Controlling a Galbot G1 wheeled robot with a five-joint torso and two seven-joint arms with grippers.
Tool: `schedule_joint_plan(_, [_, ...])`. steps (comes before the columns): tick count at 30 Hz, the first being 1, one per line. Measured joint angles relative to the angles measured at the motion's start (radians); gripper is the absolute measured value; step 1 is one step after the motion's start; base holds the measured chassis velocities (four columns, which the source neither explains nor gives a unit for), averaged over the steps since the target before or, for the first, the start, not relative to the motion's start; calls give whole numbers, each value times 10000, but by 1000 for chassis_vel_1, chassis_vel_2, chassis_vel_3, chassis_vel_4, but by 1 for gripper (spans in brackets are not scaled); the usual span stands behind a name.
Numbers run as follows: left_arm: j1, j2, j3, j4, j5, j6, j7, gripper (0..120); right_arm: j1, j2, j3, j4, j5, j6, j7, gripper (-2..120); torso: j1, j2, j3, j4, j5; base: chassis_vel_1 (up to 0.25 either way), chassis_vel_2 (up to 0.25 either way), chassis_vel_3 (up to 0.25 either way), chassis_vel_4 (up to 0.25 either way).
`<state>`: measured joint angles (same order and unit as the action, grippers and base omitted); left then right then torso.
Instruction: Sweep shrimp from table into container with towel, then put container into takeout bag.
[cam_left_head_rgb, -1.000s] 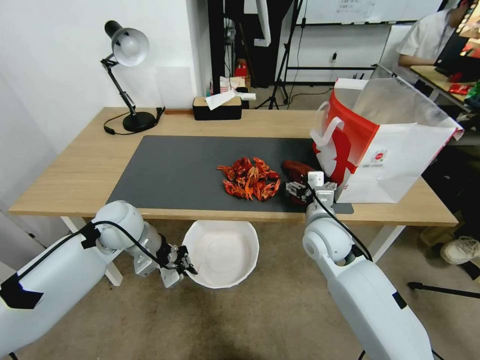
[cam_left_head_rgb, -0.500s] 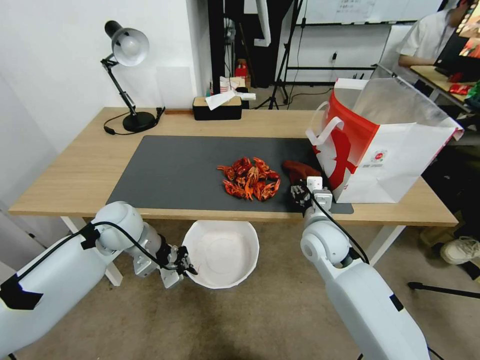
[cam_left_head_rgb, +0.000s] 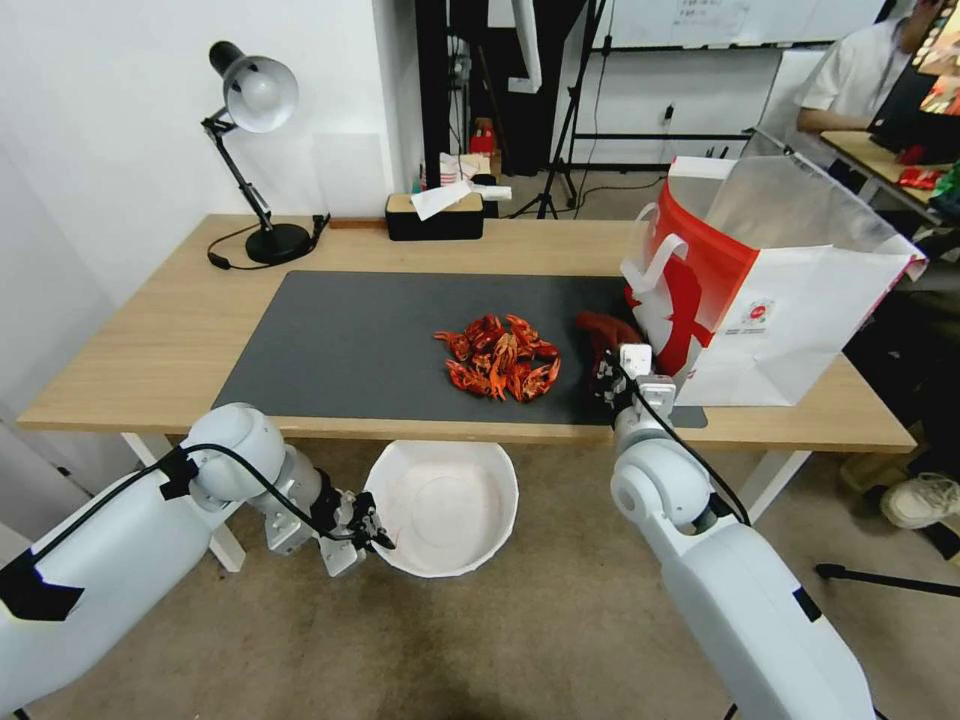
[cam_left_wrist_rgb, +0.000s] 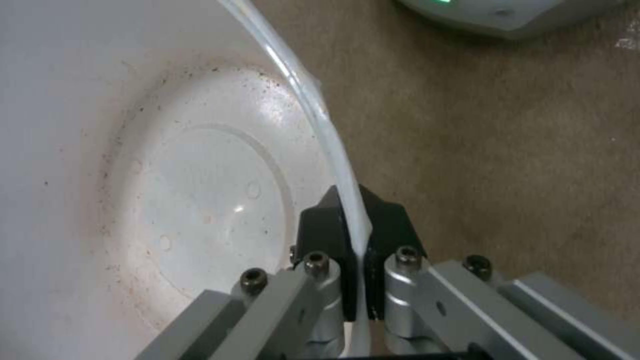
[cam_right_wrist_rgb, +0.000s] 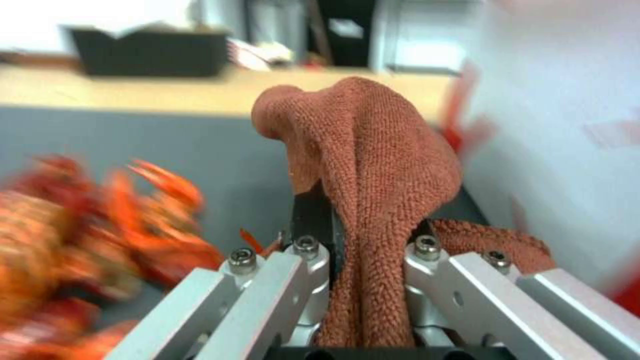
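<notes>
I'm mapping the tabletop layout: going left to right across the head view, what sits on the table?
Desk lamp → tissue box → shrimp → towel, pinched in the right gripper → takeout bag.

takeout bag (cam_left_head_rgb: 790, 330): small red round logo on white front, line of print under it too small to read | red side panel: white shape, no legible lettering | whiteboard (cam_left_head_rgb: 700, 20) behind: faint writing, unreadable | no other text
</notes>
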<state>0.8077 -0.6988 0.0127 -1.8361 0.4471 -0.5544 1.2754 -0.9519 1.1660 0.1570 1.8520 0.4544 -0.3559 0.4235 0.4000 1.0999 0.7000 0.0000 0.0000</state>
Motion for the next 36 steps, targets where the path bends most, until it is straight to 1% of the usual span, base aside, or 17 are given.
schedule_joint_plan(3, [45,6,-47,14,-1,-23,-60,0,308,-436,-10,-38,-132,642,-1484,6,0,0,0,-1,0,0,0,0,0])
schedule_joint_plan(4, [45,6,-47,14,-1,-23,-60,0,308,-436,-10,-38,-132,642,-1484,6,0,0,0,-1,0,0,0,0,0])
schedule_joint_plan(5, [62,-4,-68,11,22,-35,-74,0,716,-873,-159,-198,-538,1174,-2370,6,0,0,1,1,2,0,0,0,0])
schedule_joint_plan(6, [73,-24,-69,-13,80,-38,-76,0,1007,-1146,-267,-324,-722,1447,-2793,6,0,0,1,0,3,0,0,0,0])
schedule_joint_plan(8, [76,-43,-68,-44,124,-39,-80,0,1264,-1399,-370,-432,-798,1609,-3092,6,0,0,1,1,1,0,0,0,0])
schedule_joint_plan(11, [67,-119,-1,-68,224,-43,-93,0,2184,-2337,-834,-920,-718,2025,-4083,6,0,0,1,0,0,0,0,0,0])
schedule_joint_plan(12, [67,-119,-1,-68,224,-43,-93,0,2184,-2337,-834,-920,-718,2025,-4083,6,0,0,1,0,0,0,0,0,0])
schedule_joint_plan(15, [-50,-219,168,69,342,-89,-212,0,3332,-3149,-1653,-1758,-238,2783,-5414,6,1,1,1,-2,1,0,0,0,0])
schedule_joint_plan(16, [-50,-219,168,69,342,-89,-212,0,3332,-3149,-1653,-1758,-238,2783,-5414,6,1,1,1,-2,1,0,0,0,0])
schedule_joint_plan(18, [-207,-287,372,193,395,-128,-286,0,4139,-3388,-2364,-2621,-48,3420,-6114,6,1,2,1,1,1,0,0,0,0])
schedule_joint_plan(19, [-207,-287,372,193,395,-128,-286,0,4139,-3388,-2364,-2621,-48,3420,-6114,6,1,2,1,1,1,0,0,0,0])
schedule_joint_plan(22, [-695,-424,921,483,400,-135,-350,0,4906,-3281,-3087,-3859,-191,4061,-6604,6,1,1,2,-1,4,0,0,0,0])
schedule_joint_plan(23, [-695,-424,921,483,400,-135,-350,0,4906,-3281,-3087,-3859,-191,4061,-6604,6,1,1,2,-1,4,0,0,0,0])
schedule_joint_plan(25, [-1026,-508,1387,678,410,-155,-357,0,5137,-3144,-3210,-4307,-431,4289,-6834,6,1,1,2,1,0,0,0,0,0])
schedule_joint_plan(26, [-1026,-508,1387,678,410,-155,-357,0,5137,-3144,-3210,-4307,-431,4289,-6834,6,1,1,2,1,0,0,0,0,0])
schedule_joint_plan(29, [-1462,-639,1876,864,438,-155,-363,0,5291,-3037,-3334,-4690,-566,4483,-7147,6,1,1,2,0,-1,0,0,0,0])
schedule_joint_plan(36, [-2016,-759,2231,1204,476,-231,-467,0,5293,-2803,-3578,-5010,-969,4612,-7267,6,2,1,2,0,1,0,0,0,0])
